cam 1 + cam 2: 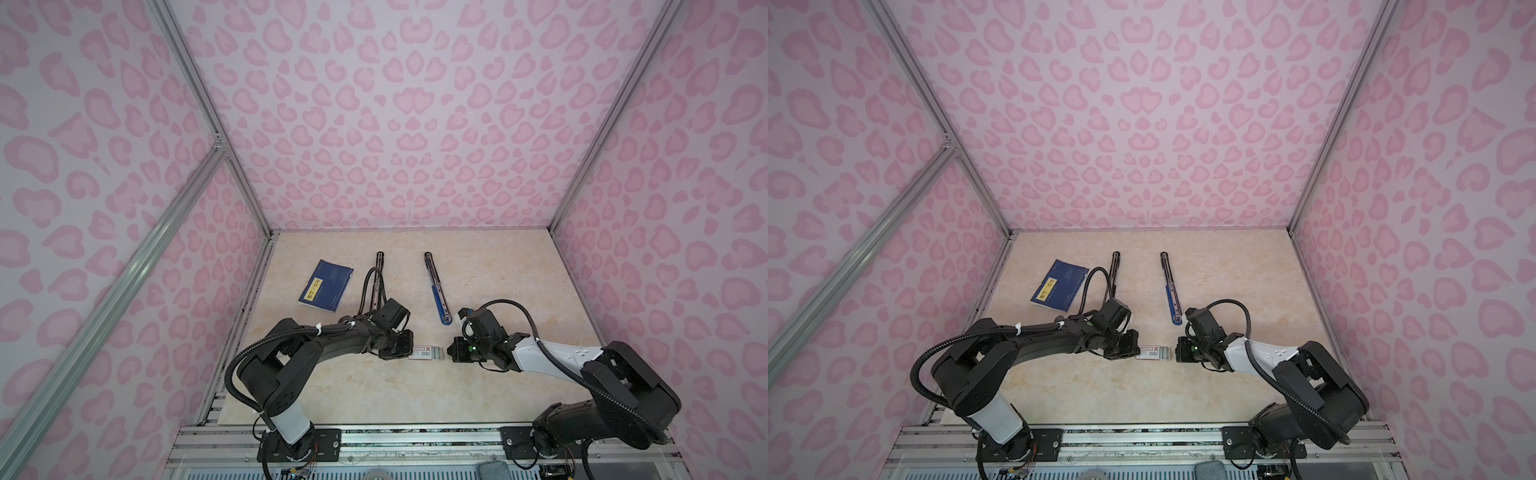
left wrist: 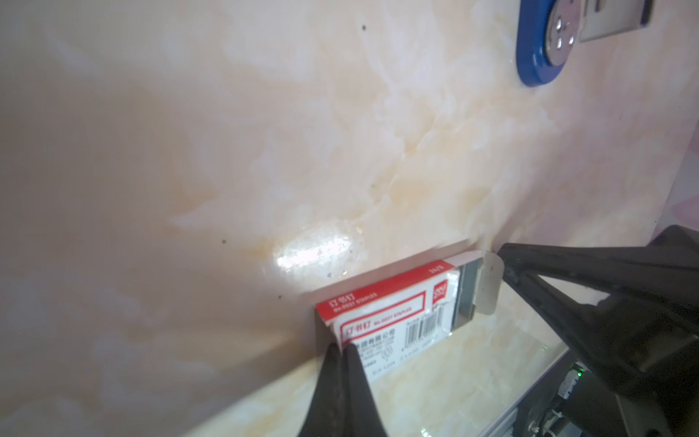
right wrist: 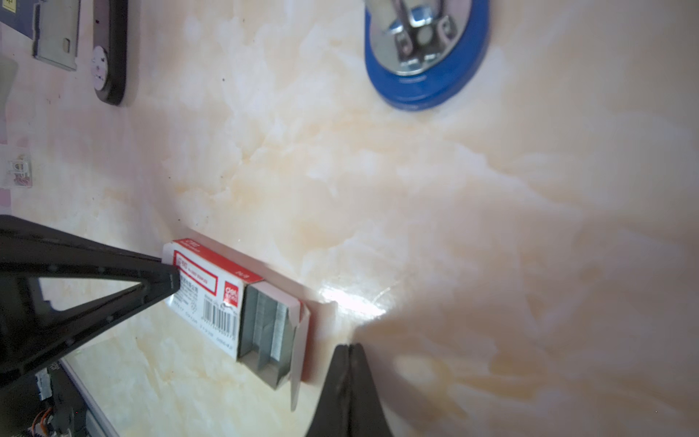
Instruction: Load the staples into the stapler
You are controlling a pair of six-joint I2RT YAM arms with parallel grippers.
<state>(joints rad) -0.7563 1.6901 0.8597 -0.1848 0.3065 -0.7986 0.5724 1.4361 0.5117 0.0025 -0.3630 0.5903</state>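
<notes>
Left gripper (image 2: 341, 349), fingers pressed together, braced the closed end of the staple box (image 1: 424, 352) at lower centre, probably against sliding. Right gripper (image 3: 350, 347), likewise closed, sat beside the staples (image 3: 266, 325) exposed in its open end.

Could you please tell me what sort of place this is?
Probably a robot test cell rather than an office: pink-patterned panel walls on an aluminium frame enclose a marble-look tabletop, with a metal mounting rail along its front edge.

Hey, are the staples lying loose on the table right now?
No, in the right wrist view the staples sit inside the opened end of the red-and-white box, not loose on the table.
</notes>
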